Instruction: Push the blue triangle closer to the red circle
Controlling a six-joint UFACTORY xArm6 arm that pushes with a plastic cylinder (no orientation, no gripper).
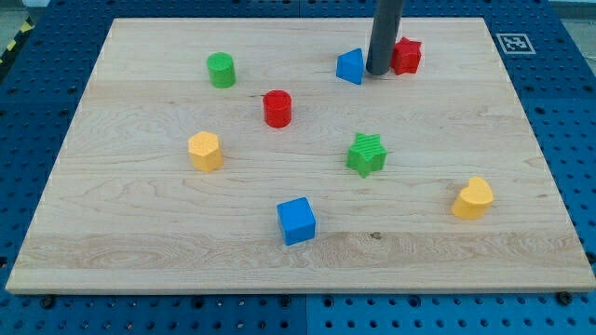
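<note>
blue triangle, just left of my tip

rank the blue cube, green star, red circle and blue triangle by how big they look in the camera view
1. blue cube, largest, though it also lies nearest the view's bottom, which may inflate it
2. green star
3. red circle and blue triangle look about alike; I won't rank them. My tip sits just right of the triangle.

Blocks on board: two red, two blue, two green, two yellow.
</note>
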